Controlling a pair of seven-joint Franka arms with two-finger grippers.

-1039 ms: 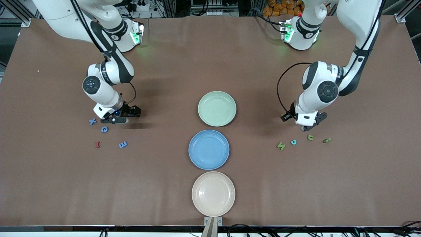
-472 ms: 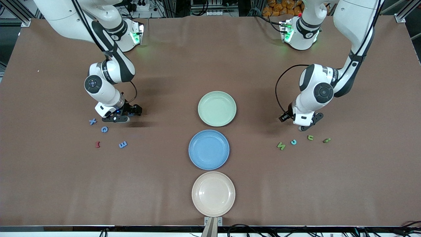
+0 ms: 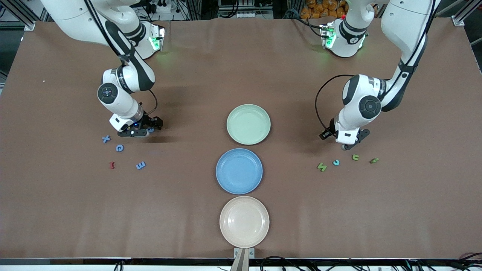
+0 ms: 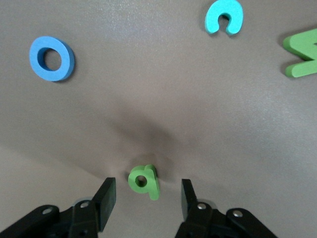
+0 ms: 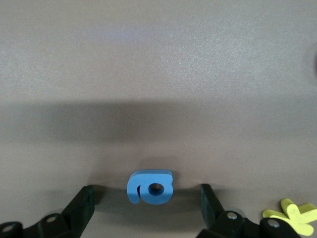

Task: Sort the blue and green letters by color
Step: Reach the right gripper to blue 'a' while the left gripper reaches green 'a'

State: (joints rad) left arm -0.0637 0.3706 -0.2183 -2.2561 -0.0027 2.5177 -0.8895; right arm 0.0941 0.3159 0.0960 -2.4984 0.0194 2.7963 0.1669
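My right gripper (image 3: pixel 140 131) (image 5: pixel 146 189) is open, low over the table, its jaws on either side of a blue letter (image 5: pixel 150 187) that also shows in the front view (image 3: pixel 150 130). Blue letters, X (image 3: pixel 106 139) and E (image 3: pixel 140 165) among them, lie nearer the front camera. My left gripper (image 3: pixel 348 145) (image 4: pixel 147 182) is open, its jaws on either side of a green letter (image 4: pixel 144 181). A green N (image 3: pixel 321 166) (image 4: pixel 302 47) and two more green letters (image 3: pixel 355 157) (image 3: pixel 374 160) lie nearby. A blue O (image 4: pixel 52 58) shows in the left wrist view.
A green plate (image 3: pixel 248 124), a blue plate (image 3: pixel 239 171) and a beige plate (image 3: pixel 244 221) stand in a row at the table's middle. A dark red letter (image 3: pixel 111 165), a yellow letter (image 5: pixel 292 215) and a cyan C (image 3: pixel 336 162) (image 4: pixel 224 16) lie among the letters.
My right gripper has shifted a little away from the front camera. My left gripper has come down toward the table. Both stay open; no letter has moved.
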